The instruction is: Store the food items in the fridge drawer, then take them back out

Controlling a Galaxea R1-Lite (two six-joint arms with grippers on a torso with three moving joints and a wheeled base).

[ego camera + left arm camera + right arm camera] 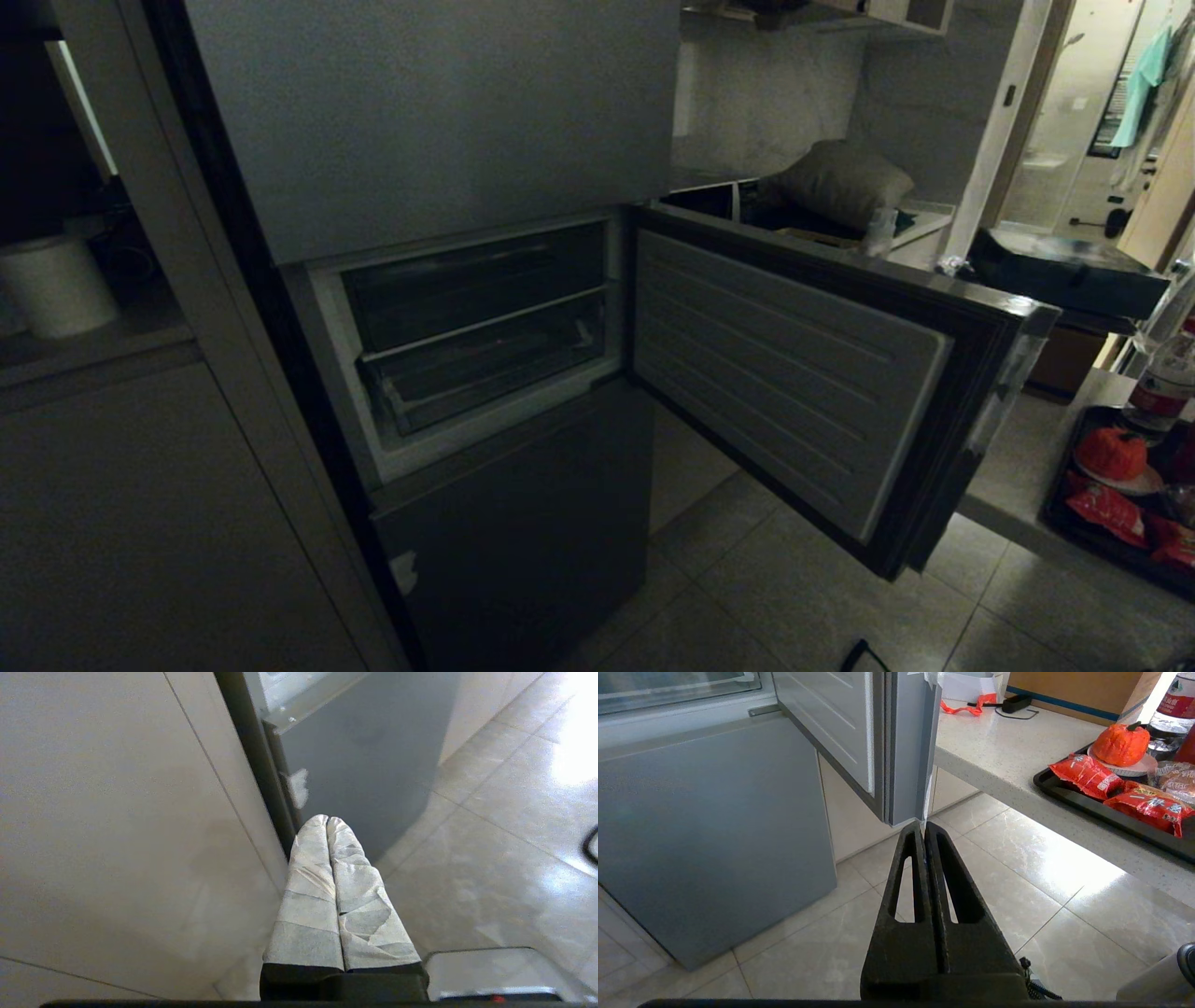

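Note:
The fridge drawer (pixel 485 373), clear plastic, sits pushed in inside the open middle compartment, below a darker compartment. The food items lie on a black tray (pixel 1064 523) on the counter at the right: a lumpy orange-red pumpkin-shaped piece (pixel 1111 453) (pixel 1120 744) on a small white plate and a red packet (pixel 1106 509) (pixel 1085 775) beside it. My left gripper (pixel 327 820), its fingers wrapped in white tape, is shut and empty, low by the fridge's lower door. My right gripper (pixel 923 826) is shut and empty, low over the floor below the open door's corner. Neither arm shows in the head view.
The compartment door (pixel 794 373) (pixel 896 742) stands swung open to the right, between the fridge and the counter (pixel 994 751). A second red packet (pixel 1148 807) and a clear bottle with a red label (pixel 1162 383) share the tray. Tall cabinets stand left of the fridge.

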